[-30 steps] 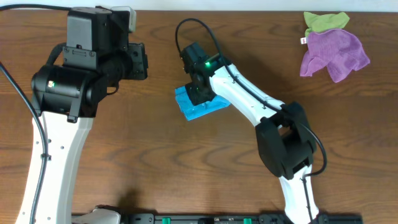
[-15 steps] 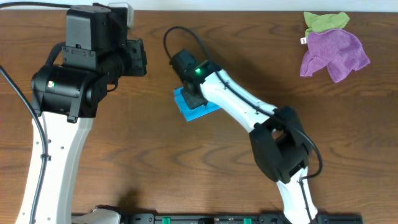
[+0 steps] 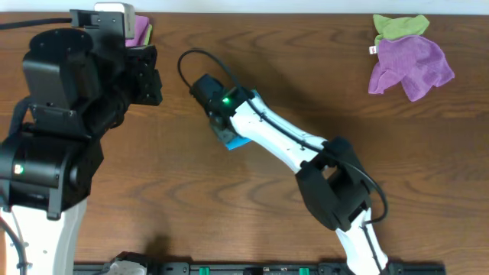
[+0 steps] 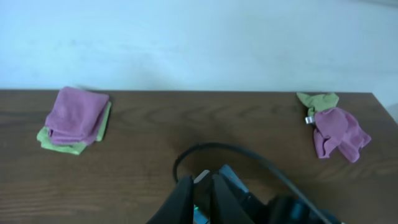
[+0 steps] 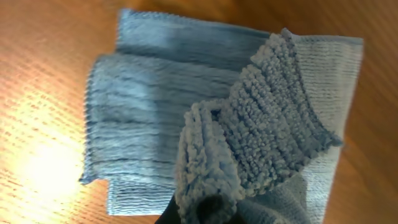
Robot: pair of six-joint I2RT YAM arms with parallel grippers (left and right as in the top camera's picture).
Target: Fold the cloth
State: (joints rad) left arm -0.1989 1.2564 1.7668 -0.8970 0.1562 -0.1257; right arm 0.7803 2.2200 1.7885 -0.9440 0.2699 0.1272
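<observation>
The blue cloth [image 3: 232,140] lies folded on the wooden table at centre left, mostly covered by my right wrist. In the right wrist view the blue cloth [image 5: 186,106] fills the frame, with a raised fluffy fold running down to the fingers. My right gripper [image 5: 208,210] is shut on that fold at the bottom edge; in the overhead view it [image 3: 222,127] sits over the cloth. My left gripper [image 3: 147,76] is high above the table's back left, and its fingers [image 4: 202,198] are shut and empty.
A folded purple and green cloth stack [image 4: 74,119] lies at the back left, partly hidden in the overhead view [image 3: 140,30]. Crumpled purple and green cloths [image 3: 409,57] lie at the back right, also in the left wrist view [image 4: 336,127].
My right gripper has moved left across the table, drawing the held part of the blue cloth with it. My left arm has swung left and risen closer to the overhead camera.
</observation>
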